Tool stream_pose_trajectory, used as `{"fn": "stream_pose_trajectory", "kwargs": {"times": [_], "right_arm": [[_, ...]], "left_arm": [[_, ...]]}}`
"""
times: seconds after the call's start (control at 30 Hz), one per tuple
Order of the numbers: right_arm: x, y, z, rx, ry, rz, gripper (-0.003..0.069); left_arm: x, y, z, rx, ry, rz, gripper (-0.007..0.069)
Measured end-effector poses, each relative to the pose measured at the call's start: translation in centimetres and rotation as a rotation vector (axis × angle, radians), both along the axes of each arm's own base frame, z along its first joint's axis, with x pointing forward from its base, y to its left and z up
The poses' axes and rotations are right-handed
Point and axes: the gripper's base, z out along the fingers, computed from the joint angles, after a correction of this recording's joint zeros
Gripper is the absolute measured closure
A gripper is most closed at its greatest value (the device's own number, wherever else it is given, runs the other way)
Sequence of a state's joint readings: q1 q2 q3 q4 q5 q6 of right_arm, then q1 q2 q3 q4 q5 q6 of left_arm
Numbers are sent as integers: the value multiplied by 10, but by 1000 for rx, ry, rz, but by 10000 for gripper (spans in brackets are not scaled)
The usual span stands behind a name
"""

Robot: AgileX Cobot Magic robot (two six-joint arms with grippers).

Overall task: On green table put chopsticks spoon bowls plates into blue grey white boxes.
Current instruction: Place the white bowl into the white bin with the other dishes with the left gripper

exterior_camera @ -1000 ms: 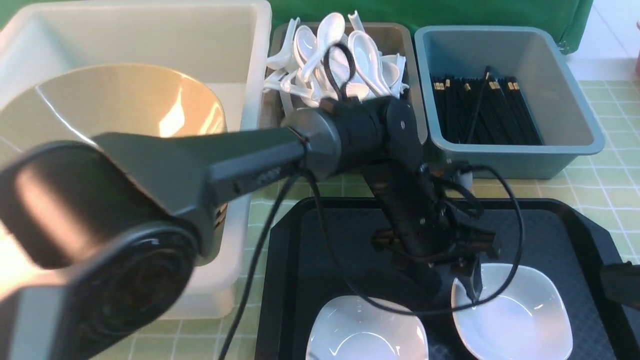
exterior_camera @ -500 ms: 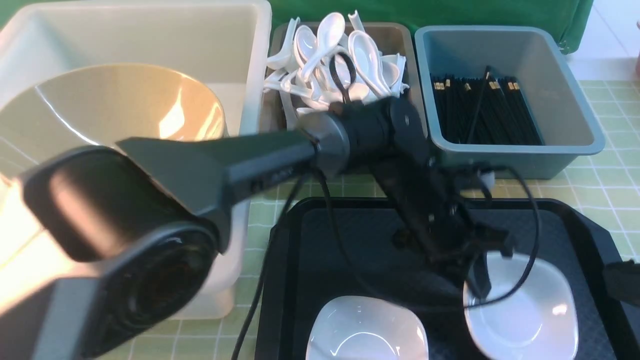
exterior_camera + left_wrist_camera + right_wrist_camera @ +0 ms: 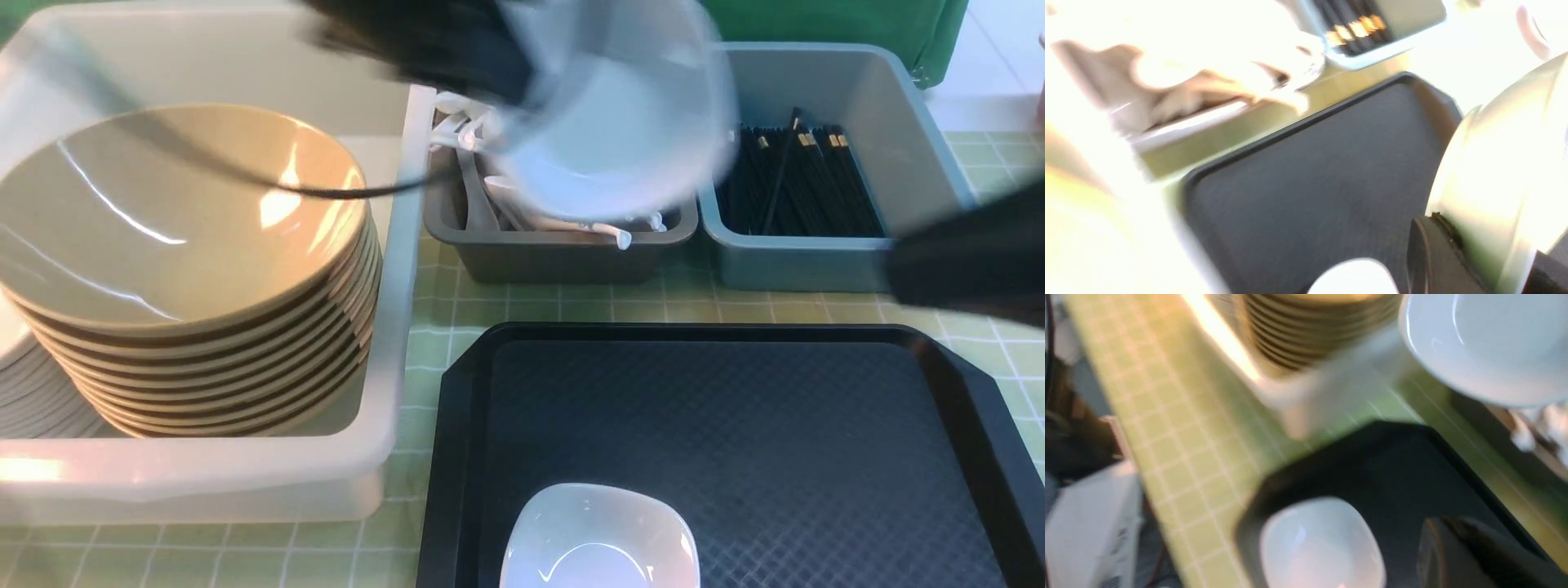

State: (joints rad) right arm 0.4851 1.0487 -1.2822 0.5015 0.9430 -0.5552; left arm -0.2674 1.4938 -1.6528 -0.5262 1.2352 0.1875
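the left fingers (image 3: 1427, 261) are clamped on the rim of a white bowl (image 3: 620, 122), which hangs blurred in the air above the grey box (image 3: 555, 249) of spoons (image 3: 608, 233). a second bowl (image 3: 600, 539) sits on the black tray (image 3: 735, 392). the right fingers (image 3: 1457, 547) are pressed closed, well apart from both bowls.

Black tray (image 3: 735, 425) lies mostly bare; tan plate stack (image 3: 180, 245) crowds the white box (image 3: 398, 327).
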Motion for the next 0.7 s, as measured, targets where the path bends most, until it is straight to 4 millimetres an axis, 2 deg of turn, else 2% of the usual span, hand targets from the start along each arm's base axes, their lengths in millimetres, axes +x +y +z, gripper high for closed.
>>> {"fn": "stream_pose_trajectory", "kwargs": {"times": [0.03, 0.07, 0.1, 0.13, 0.17, 0.3, 0.37, 0.5, 0.57, 0.6, 0.63, 0.7], "right_arm": [[2, 1, -1, -4, 6, 1, 633], [4, 8, 2, -3, 5, 28, 634], [14, 27, 3, -15, 18, 86, 635], [13, 28, 3, -15, 18, 93, 636], [21, 51, 3, -28, 27, 162, 636], [38, 103, 2, -57, 36, 281, 636], [42, 126, 5, -60, 30, 331, 636], [49, 153, 2, -97, 61, 403, 636], [51, 160, -1, -113, 80, 418, 636], [51, 160, -1, -113, 81, 419, 636], [52, 161, -3, -122, 96, 417, 636], [53, 162, -5, -127, 105, 414, 636]], "left_arm": [[-3, 4, 1, -1, 0, 10, 609], [-14, 19, 3, 0, -3, 51, 609], [-36, 48, 9, -1, -22, 139, 609], [-37, 56, 6, 2, -12, 168, 609], [-59, 92, 7, 12, -36, 316, 609], [-94, 148, -5, 59, -56, 620, 609], [-102, 164, -7, 76, -76, 737, 609], [-97, 191, -15, 134, -57, 924, 609], [-85, 209, -26, 181, -10, 1041, 609], [-84, 211, -28, 189, -6, 1063, 609], [-75, 224, -38, 205, 31, 1144, 609], [-68, 234, -46, 228, 66, 1201, 609]]}}
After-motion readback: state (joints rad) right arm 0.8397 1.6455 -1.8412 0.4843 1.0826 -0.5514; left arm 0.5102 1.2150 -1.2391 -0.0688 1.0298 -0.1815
